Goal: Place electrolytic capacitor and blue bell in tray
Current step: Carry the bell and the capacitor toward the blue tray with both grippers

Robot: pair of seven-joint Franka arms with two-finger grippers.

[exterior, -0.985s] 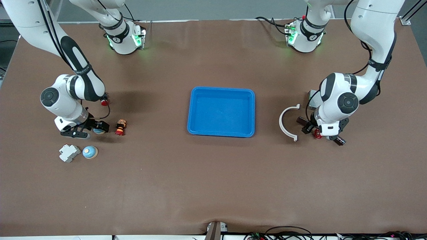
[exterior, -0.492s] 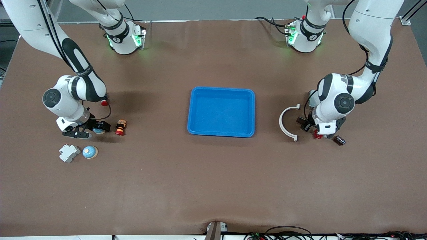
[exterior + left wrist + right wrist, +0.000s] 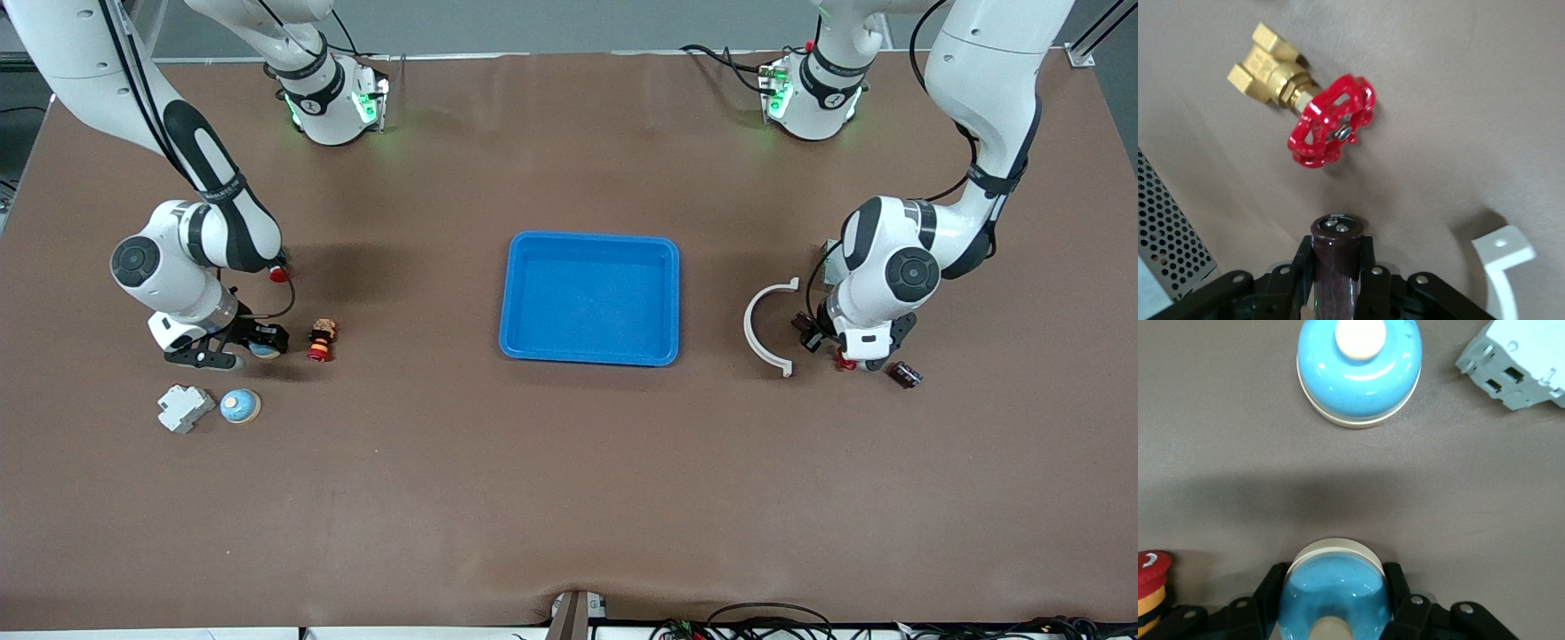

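Since counts come first: two blue bells, two dark capacitors, one of everything else.

Bells: one blue bell [image 3: 1335, 600] sits clenched between the fingers of my right gripper [image 3: 240, 345], down at the table toward the right arm's end. It stands upright, dome and cream button facing up. The second bell [image 3: 240, 406] stands free, nearer the front camera, just beside a grey terminal block [image 3: 184, 407]. A red-and-yellow push-button [image 3: 321, 340] stands near the held bell.

Capacitors: my left gripper [image 3: 1335, 273] is clamped on the electrolytic capacitor [image 3: 1337, 233], low at the table toward the left arm's end. Its long axis runs along my fingers, and the terminal end points out toward the red-handled brass valve [image 3: 1331, 120]. A second dark cylinder [image 3: 905, 374] lies loose close by.

Also here: one white curved bracket [image 3: 766, 327] and one perforated grey box [image 3: 1165, 233].

Tray [image 3: 591, 238]: one, bright blue, mid-table, well apart from both grippers, nothing in it.

Surface: brown matte table cover, slightly rippled at the edge nearest the front camera, where cables lie. Grey floor past the arm bases.
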